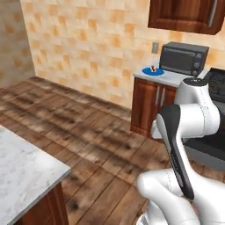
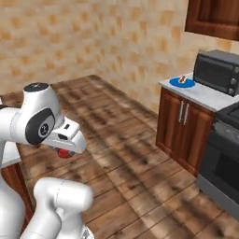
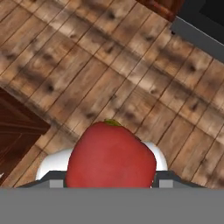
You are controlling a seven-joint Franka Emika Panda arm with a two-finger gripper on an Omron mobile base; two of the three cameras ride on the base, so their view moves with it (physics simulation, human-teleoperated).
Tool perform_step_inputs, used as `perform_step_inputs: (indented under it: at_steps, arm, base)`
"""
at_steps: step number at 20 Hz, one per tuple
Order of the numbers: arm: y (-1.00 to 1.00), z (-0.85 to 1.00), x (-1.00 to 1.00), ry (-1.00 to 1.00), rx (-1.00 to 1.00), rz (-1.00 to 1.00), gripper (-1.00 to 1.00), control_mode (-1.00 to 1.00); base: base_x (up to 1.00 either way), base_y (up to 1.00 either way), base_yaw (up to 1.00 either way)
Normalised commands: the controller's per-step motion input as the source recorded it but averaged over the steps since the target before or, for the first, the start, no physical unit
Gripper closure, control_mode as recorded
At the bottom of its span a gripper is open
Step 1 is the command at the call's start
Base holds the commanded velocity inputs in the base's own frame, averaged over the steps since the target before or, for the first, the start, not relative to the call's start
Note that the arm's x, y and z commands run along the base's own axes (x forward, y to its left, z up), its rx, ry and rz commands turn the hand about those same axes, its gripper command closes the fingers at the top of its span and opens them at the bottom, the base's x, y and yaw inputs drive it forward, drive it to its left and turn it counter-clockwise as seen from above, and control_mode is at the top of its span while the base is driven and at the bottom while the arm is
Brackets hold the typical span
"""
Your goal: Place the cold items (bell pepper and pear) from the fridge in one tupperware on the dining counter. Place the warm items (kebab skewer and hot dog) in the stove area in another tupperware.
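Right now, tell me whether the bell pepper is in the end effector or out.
In: the red bell pepper sits between the end effector fingers, above the wooden floor.

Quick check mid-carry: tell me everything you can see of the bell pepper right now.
The bell pepper is red, smooth and glossy, with rounded lobes and a bit of green stem at the top in the hand view. It looks whole and sits between the fingers of the gripper, which hold it at both sides, over the wood floor. In the right base view only a red sliver peeks out beneath the hand. Nothing else touches it.
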Motion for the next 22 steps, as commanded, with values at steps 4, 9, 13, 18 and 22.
perform_step_inputs:
  at_steps: [4,9,13,18,22]
  arm:
    - [0.00,0.00,0.00,0.00,0.00,0.00,1.00,1.00]
    - [0.00,0.00,0.00,0.00,0.00,0.00,1.00,1.00]
    - [0.00,0.00,0.00,0.00,0.00,0.00,1.00,1.00]
    - [0.00,0.00,0.00,0.00,0.00,0.00,1.00,1.00]
    - [0.00,0.00,0.00,0.00,0.00,0.00,1.00,1.00]
  base:
    - [0.39,-0.53,0.80]
    - [0.39,-1.00,0.43]
    - [0.87,-0.76,0.46]
    - [0.98,-0.48,0.49]
    - [1.00,-0.19,0.09]
